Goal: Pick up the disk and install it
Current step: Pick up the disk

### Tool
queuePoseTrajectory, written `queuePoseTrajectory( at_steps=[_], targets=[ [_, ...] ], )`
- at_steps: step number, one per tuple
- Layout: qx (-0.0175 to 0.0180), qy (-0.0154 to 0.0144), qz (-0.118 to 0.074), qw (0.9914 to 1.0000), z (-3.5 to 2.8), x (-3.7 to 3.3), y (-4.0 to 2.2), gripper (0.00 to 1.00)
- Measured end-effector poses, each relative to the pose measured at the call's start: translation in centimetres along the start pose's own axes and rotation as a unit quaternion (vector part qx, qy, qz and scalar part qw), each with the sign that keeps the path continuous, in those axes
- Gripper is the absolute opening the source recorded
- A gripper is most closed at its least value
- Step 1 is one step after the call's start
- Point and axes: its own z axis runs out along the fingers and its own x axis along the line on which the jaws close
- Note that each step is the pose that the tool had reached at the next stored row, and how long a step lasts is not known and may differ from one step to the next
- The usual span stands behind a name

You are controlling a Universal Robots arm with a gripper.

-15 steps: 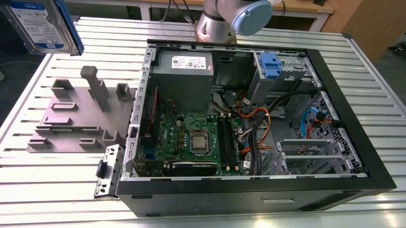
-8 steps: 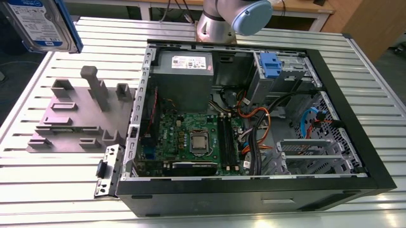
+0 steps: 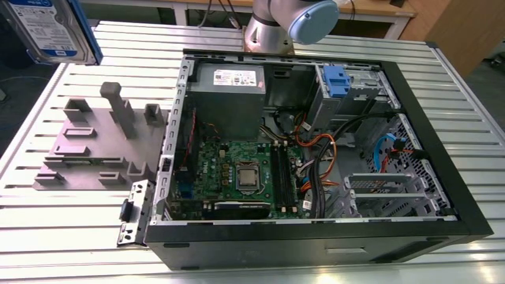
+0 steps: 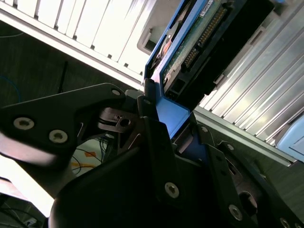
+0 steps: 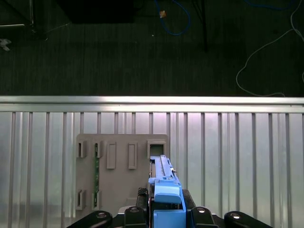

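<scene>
I have the disk (image 3: 49,26), a flat rectangular silver hard drive with a white-and-blue label and a blue plastic frame along its edges. It is clamped in my gripper (image 4: 166,118), jaws closed on the blue frame at one end. In the second wrist view my black fingers (image 4: 151,130) press against that frame, and the drive's green circuit board and its row of connector pins face the camera.

In the exterior view the disk hangs up in the air at the far upper left, label showing, well apart from the open black computer case (image 3: 442,171). In the first wrist view it stands edge-on, and beneath it lies the grey slotted fixture plate (image 5: 118,190), flat on the ribbed aluminium table (image 5: 237,156). Past the table edge there is dark floor (image 5: 118,52) with loose cables.

Inside the case there is a grey metal box with a white sticker (image 3: 229,89) at the back and a green motherboard (image 3: 236,168) in front of it. A small blue ridged latch (image 3: 335,80) sits at the far corner, and a silver drive cage (image 3: 382,190) is on the exterior view's right. My silver arm (image 3: 288,21) rises behind the case.
</scene>
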Motion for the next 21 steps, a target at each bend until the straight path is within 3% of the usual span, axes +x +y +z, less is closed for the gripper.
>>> queuePoseTrajectory(
  at_steps=[21],
  targets=[
    [0.0000, 0.0000, 0.000, 1.00000, -0.94, -0.01, 0.03, 0.36]
  ],
)
